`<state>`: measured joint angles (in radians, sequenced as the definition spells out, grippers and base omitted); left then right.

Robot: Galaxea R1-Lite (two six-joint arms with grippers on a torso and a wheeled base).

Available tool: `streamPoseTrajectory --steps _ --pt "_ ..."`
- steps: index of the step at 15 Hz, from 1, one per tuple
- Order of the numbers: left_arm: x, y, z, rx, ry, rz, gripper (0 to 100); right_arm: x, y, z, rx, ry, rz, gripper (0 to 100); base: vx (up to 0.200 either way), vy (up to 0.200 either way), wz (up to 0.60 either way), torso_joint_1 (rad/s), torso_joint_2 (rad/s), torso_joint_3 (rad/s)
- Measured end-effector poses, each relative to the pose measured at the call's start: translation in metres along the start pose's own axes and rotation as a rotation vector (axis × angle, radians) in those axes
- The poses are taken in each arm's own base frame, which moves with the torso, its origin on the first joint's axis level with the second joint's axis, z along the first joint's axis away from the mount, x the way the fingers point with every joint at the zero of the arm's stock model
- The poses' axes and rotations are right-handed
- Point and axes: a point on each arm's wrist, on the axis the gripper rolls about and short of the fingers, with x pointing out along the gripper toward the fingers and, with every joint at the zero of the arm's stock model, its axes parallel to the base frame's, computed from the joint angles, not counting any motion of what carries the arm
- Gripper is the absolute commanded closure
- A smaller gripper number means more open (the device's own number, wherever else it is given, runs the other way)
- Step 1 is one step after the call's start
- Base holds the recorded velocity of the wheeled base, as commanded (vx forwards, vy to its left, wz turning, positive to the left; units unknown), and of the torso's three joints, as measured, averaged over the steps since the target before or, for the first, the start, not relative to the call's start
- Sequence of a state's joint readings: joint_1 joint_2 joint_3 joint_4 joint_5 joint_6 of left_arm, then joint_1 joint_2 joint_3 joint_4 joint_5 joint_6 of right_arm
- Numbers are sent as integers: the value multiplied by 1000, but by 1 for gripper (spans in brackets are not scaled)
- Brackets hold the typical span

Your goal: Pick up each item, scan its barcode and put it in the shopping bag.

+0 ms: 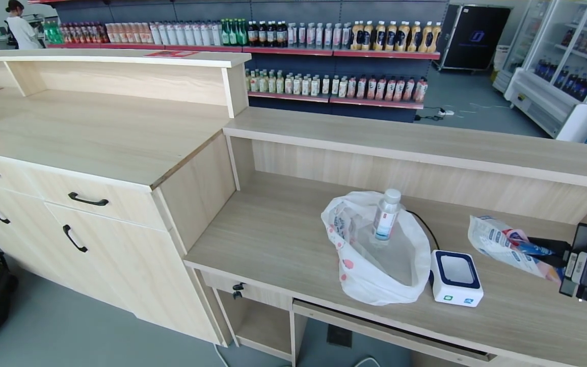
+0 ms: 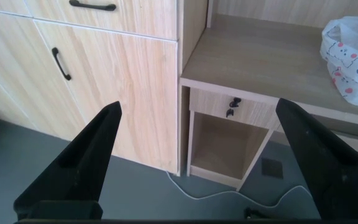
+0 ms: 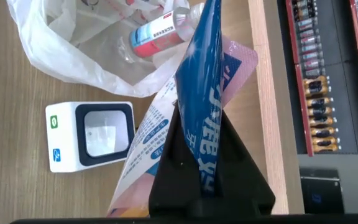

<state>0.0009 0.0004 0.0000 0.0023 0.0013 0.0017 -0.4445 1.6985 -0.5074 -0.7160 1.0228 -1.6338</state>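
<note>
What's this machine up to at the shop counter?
It is working a checkout. The right gripper is shut on a blue and white packet of dental floss picks, held just right of the small white scanner on the counter. A water bottle already stands in the open white shopping bag left of the scanner. The left gripper is open, holding nothing, off beside the counter.

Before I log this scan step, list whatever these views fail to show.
- Barcode on the packet: none can be made out in the head or right wrist view. In the wrist view the right gripper covers part of the packet.
- Far end of the cable leading to the scanner: in the head view it runs behind the bag.
</note>
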Motion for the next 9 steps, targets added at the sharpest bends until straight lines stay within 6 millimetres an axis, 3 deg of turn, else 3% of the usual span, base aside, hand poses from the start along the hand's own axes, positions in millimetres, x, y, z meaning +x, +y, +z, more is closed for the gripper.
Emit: streamPoseTrajectory --steps 3,9 --pt "0 0 0 0 0 0 0 3 7 -5 6 -18 24 100 0 0 0 0 0 0" --pt "0 0 0 0 0 1 0 6 14 -28 -160 -1 34 100 0 0 0 0 0 0"
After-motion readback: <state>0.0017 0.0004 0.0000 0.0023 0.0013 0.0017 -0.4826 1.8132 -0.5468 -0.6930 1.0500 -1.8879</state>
